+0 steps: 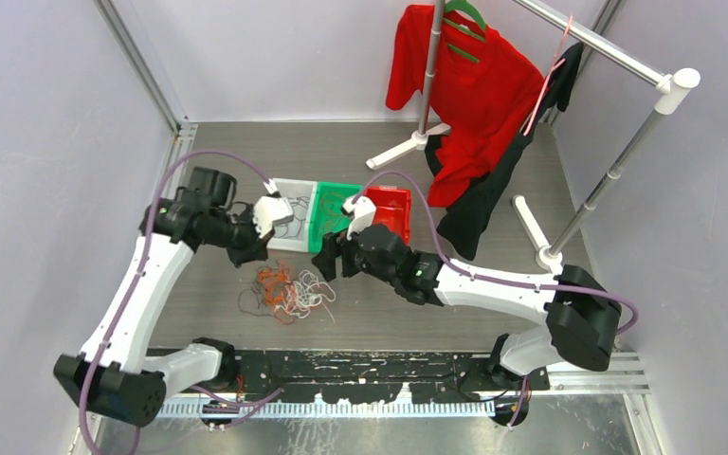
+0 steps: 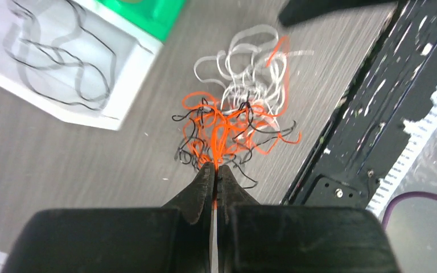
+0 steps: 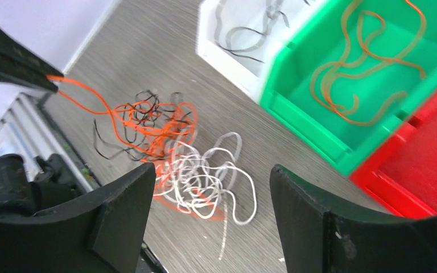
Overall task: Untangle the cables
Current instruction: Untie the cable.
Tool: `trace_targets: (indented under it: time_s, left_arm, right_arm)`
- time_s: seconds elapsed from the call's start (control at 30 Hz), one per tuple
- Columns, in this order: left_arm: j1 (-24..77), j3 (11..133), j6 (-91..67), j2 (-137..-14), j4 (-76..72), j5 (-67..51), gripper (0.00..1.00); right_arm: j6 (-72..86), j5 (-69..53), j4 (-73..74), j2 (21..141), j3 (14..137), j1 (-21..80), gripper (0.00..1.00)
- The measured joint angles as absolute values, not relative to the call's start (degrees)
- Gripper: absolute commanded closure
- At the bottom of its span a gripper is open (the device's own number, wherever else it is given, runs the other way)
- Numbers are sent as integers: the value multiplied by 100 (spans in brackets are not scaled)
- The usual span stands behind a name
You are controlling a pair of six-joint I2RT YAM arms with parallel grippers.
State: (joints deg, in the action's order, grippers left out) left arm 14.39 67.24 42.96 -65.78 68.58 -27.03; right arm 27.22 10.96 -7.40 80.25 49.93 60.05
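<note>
The cables (image 1: 284, 292) lie in a tangled bunch of orange, black and white strands on the grey table in front of the bins. My left gripper (image 2: 216, 169) is shut on an orange cable (image 2: 222, 133) that runs slack from its tips down into the bunch. From the right wrist, that gripper (image 3: 57, 79) sits at upper left, with the orange strand (image 3: 99, 105) stretching to the pile (image 3: 176, 153). My right gripper (image 3: 211, 170) is open above the white loops (image 3: 210, 170), holding nothing. From above, the left gripper (image 1: 258, 254) and right gripper (image 1: 330, 263) flank the bunch's far side.
Three bins stand in a row behind the bunch: white (image 1: 289, 223) with black cables, green (image 1: 334, 213) with an orange cable (image 3: 358, 68), and red (image 1: 391, 210). A clothes rack with a red shirt (image 1: 464, 85) stands at back right. A black rail (image 1: 389, 365) runs along the near edge.
</note>
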Motion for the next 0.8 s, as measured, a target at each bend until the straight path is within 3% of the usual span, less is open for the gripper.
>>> trace_targets:
  time_s: [0.2,0.57,0.8]
  left_arm:
    - [1439,7747,3723,-6084,7266,-3129,100]
    - [1439,8554,2613,-5896,7269,-3524,100]
    - [1439,8635,2327,-5900,7277,-3677,100]
  right_arm:
    - [2287,655,-1726,8016,4945,6228,17]
    - [1931,30,-2602,7848,4847,6464,16]
    - [1737,226,-2825,8152,5384,6689,25]
